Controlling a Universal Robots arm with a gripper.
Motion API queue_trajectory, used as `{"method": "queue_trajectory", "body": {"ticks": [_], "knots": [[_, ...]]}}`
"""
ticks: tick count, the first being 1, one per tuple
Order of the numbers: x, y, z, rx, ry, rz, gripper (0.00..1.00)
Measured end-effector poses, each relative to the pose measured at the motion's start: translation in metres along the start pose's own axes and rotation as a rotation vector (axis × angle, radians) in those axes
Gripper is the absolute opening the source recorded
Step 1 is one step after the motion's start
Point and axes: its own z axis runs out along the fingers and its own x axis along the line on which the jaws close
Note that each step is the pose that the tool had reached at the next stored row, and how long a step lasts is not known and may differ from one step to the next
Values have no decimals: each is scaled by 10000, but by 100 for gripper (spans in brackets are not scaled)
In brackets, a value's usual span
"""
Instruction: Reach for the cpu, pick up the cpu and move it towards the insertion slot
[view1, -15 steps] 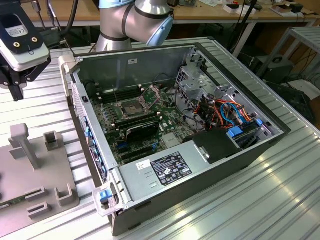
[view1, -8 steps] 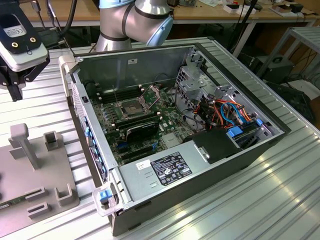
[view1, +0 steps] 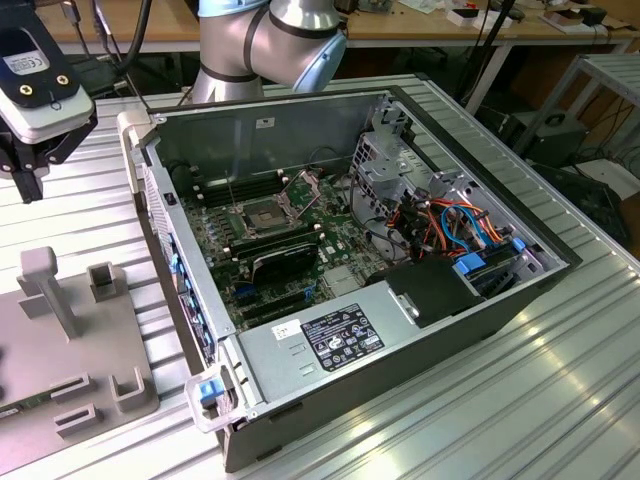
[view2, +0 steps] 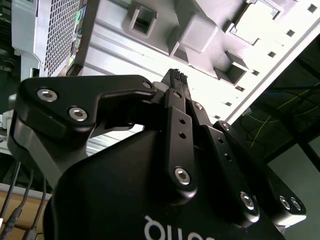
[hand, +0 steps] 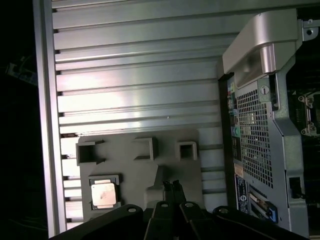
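Note:
The cpu, a small pale metallic square, lies flat in a square holder on the grey fixture plate. In the first wrist view my gripper has its black fingers pressed together with nothing between them, and it hangs above the plate, apart from the cpu. The second wrist view also shows the gripper shut. In the exterior view the gripper is high at the left, over the grey plate. The insertion slot, a metal-framed socket with its bracket raised, sits on the motherboard inside the open case.
The open computer case lies on the ribbed aluminium table, with a power supply, cables and a drive cage inside. Its perforated rear wall stands close beside the plate. Raised grey holders stick up from the plate.

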Motion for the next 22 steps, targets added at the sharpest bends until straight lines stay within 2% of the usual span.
{"method": "queue_trajectory", "body": {"ticks": [22], "knots": [[55,-4,2,0,0,-1,11]]}}
